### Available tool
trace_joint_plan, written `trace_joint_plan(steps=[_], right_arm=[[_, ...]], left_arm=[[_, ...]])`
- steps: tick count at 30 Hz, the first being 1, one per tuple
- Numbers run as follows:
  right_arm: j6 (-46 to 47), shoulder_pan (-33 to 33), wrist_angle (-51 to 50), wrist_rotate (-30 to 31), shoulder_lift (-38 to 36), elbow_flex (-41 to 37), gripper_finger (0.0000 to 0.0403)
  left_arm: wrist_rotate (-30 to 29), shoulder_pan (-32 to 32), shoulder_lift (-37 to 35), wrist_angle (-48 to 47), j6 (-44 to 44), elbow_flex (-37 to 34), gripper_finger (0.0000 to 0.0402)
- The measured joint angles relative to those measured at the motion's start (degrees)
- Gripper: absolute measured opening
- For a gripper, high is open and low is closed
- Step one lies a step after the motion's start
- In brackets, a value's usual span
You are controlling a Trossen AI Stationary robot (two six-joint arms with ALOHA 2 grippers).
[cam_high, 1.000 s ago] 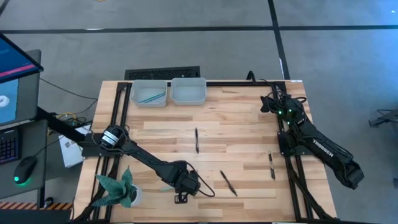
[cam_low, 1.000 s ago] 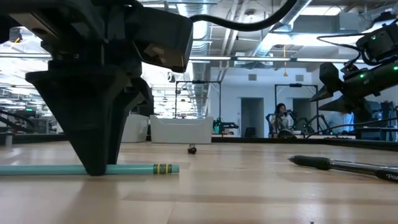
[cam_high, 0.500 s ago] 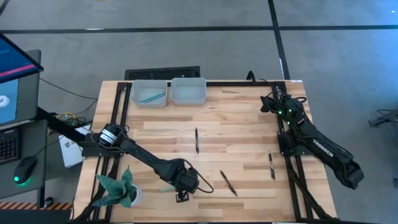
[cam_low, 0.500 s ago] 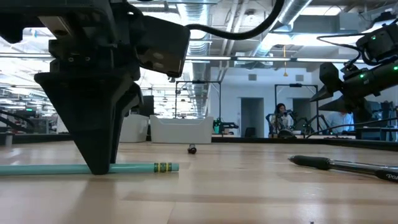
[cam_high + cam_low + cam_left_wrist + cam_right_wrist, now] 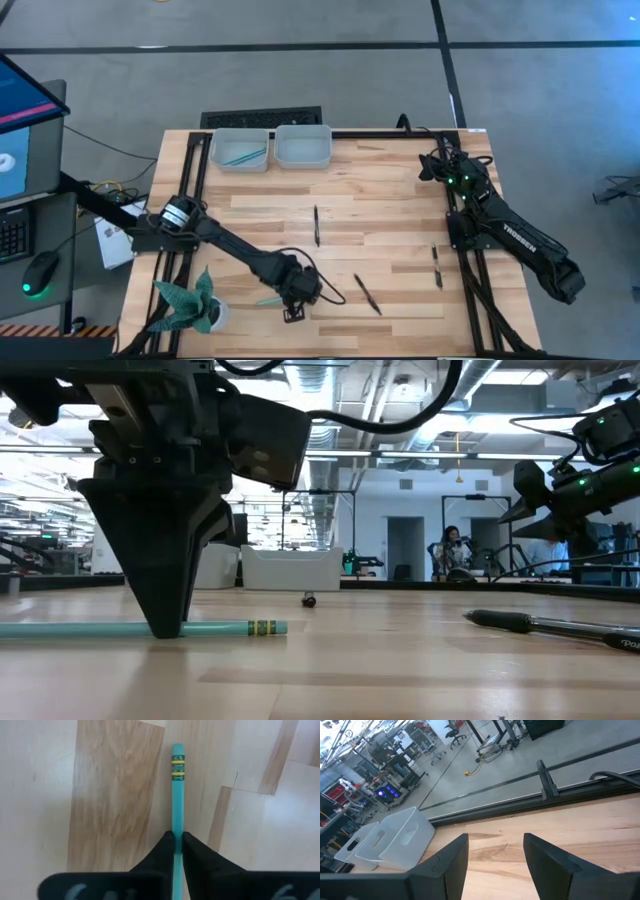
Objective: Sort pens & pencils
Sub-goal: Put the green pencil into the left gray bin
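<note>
Two bins (image 5: 270, 148) at the table's (image 5: 380, 190) far edge — three pens (image 5: 316, 225) mid-table, plant (image 5: 190, 305) near-left.

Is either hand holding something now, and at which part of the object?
The left hand is shut on the teal pencil, partway along its shaft, away from the banded end. The right hand is open, holding nothing.

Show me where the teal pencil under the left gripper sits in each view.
High: teal pencil near the front edge, left of the left gripper.
Low: lying flat at left, fingers closed on it.
Left wrist: centre, running up from between the fingers.
Right wrist: not in it.
Shared landmark: its yellow-and-green band.
</note>
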Motion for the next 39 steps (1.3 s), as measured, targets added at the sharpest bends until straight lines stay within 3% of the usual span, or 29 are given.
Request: trace_joint_plan(steps=[29,39], right_arm=[[0.0,0.0,0.0,0.0,0.0,0.0,0.0212],[0.0,0.0,0.0,0.0,0.0,0.0,0.0212]], left_arm=[[0.1,1.9,-1.6,0.3,0.5,-0.2,0.0005],[-10.2,3.3,-8.6,-6.9,0.4,-0.4,0.0006]])
